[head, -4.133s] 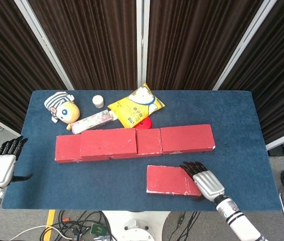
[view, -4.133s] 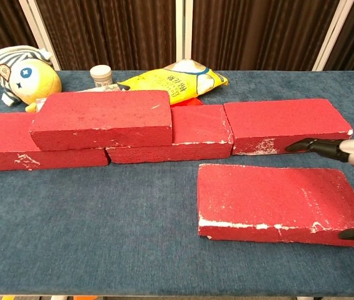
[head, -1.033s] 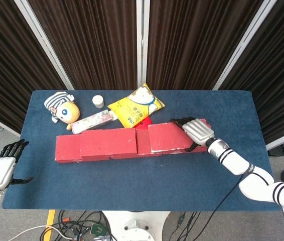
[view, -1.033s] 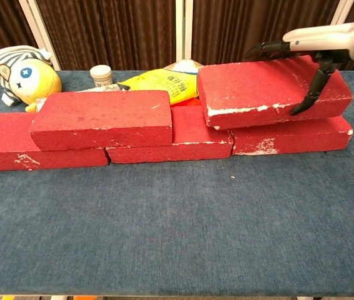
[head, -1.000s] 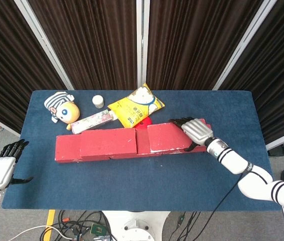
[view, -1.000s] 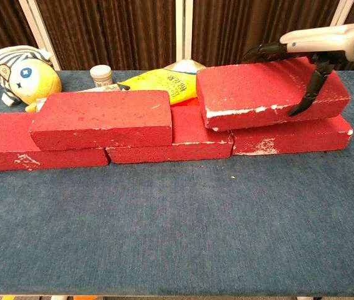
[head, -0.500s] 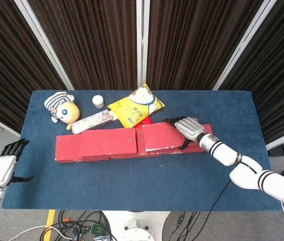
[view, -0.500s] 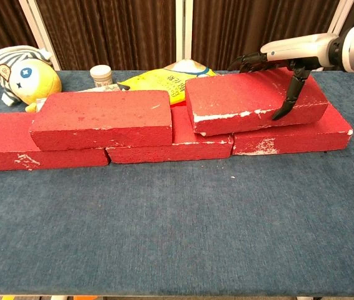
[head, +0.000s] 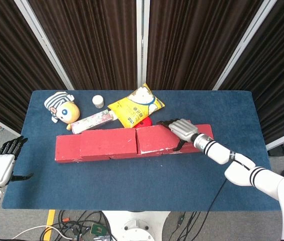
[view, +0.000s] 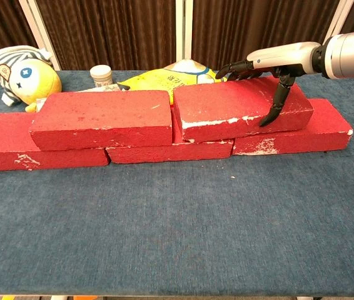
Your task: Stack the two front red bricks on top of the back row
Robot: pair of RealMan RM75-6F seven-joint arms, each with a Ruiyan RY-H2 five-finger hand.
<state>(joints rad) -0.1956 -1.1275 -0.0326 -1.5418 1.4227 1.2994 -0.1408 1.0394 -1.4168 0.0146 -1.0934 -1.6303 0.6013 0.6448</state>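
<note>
- Red, rough-faced and chipped white along its edges, the upper right brick lies on the back row, its left end just beside the upper left brick.
- Right hand clasps this brick's right end: dark fingers lie over the top, thumb down the front face.
- Left hand hangs off the blue cloth table, well apart from the bricks, fingers spread, holding nothing.
- Beyond the right hand sit a crinkled yellow snack bag, a small white jar and a round plush toy.
</note>
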